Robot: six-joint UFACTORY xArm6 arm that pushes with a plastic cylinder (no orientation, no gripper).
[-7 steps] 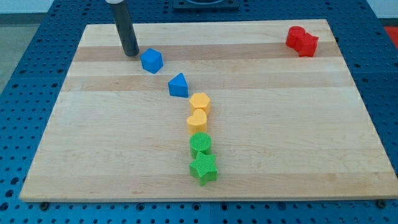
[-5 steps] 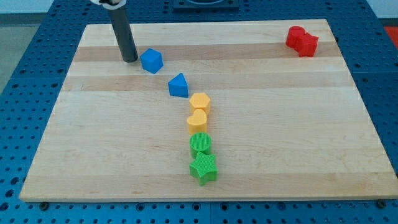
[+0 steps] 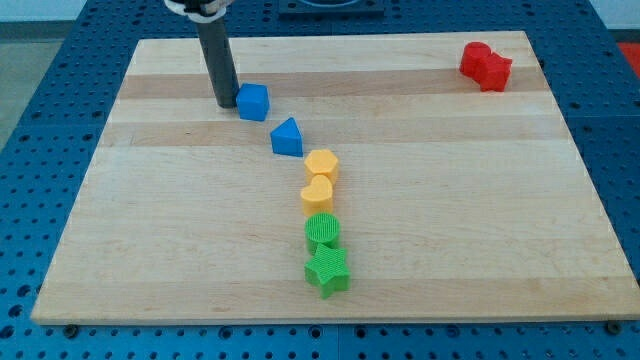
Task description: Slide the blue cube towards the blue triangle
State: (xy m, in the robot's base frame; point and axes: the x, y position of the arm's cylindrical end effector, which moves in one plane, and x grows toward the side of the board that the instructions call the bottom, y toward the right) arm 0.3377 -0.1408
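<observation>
Since the earlier frame my tip [image 3: 227,104] has nudged the blue cube [image 3: 253,101] rightward, upper left of frame. No claw exists. Pushing underway; next, continue toward the blue triangle [image 3: 287,137].

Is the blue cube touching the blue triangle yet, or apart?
Apart: bare wood shows between the blue cube and blue triangle. My tip sits against the cube's left.

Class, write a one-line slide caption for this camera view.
My tip touches the blue cube from the view's left, the blue triangle just beyond.
</observation>
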